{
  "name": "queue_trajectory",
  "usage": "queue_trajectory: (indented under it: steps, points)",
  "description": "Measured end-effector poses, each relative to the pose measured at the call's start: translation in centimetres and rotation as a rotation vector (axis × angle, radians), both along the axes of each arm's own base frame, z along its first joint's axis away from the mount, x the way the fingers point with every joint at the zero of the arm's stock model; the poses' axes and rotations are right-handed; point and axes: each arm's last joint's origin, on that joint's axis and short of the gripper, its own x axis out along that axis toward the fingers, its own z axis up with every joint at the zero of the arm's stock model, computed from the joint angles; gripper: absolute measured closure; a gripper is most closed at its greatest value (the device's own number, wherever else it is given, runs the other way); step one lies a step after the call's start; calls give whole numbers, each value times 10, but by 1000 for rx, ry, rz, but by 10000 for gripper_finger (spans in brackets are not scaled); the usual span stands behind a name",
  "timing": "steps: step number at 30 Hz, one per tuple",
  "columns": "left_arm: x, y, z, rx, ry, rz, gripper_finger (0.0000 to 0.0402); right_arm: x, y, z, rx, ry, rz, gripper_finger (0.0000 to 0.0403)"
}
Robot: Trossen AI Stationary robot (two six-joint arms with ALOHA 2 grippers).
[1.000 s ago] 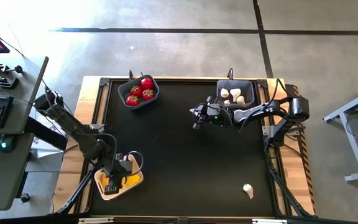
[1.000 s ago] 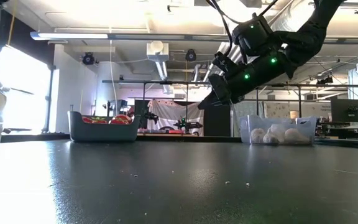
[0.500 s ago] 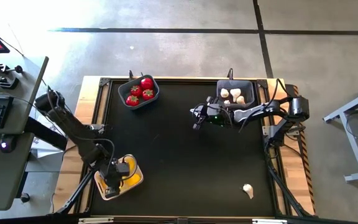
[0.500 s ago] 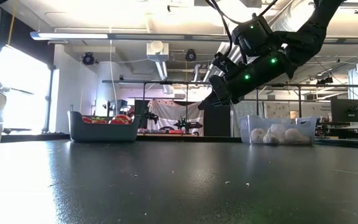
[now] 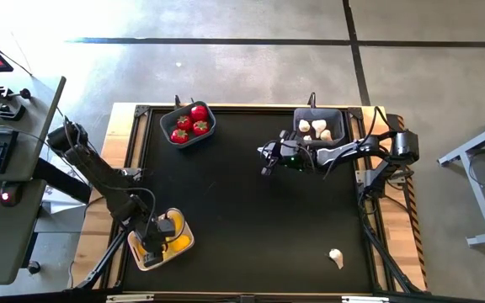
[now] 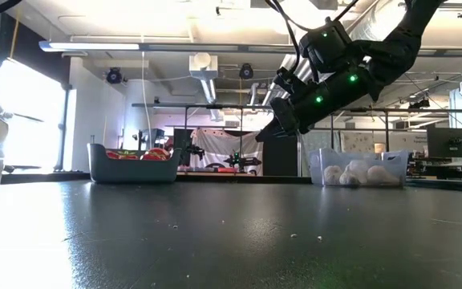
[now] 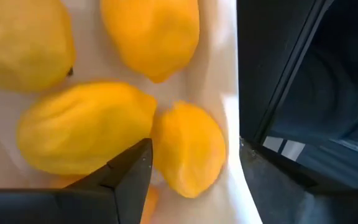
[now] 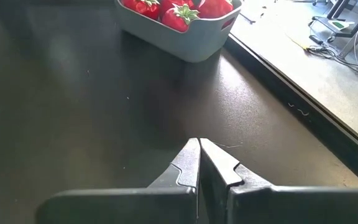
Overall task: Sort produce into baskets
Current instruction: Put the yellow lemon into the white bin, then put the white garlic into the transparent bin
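Sorting looks nearly complete: glossy red pieces fill the rounded grey-blue bin, knobbly white bulbs the dark rectangular bin, smooth yellow ovals the cream tray. One stray bulb lies well apart from that tray. The left gripper, fingers apart, hangs over the tray; the right gripper, pinched together and empty, hovers mid-table.

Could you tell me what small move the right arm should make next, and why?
Probably swing toward the lone garlic bulb lying on the mat and open over it. It seems the only piece outside a bin, and the right gripper hangs shut and empty above the table, while the left gripper is down in the cream tray.
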Motion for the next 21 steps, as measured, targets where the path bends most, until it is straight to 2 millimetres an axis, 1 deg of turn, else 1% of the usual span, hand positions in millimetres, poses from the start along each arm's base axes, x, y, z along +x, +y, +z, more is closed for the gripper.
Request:
queue_trajectory:
  steps: [2,5,7,9,12,15,19,21]
  points:
    - [-1,0,0,-3,18,-7,168,0,0,0,-1,1,0,403]
    - [-2,0,0,-12,31,-15,166,0,0,0,-2,1,1,403]
    - [-2,0,0,-13,32,-13,174,0,0,0,-2,1,1,403]
    - [-1,0,0,-6,28,-9,192,0,0,0,-2,0,1,403]
    - [-4,2,-2,27,26,-39,233,0,0,0,-3,2,2,403]
    - [-7,5,-2,66,28,-55,287,0,1,0,-16,8,10,403]
    - [-6,14,10,99,-107,-36,371,-3,7,4,-6,40,27,403]
    - [-3,23,18,129,-193,-12,393,-8,14,10,26,59,31,403]
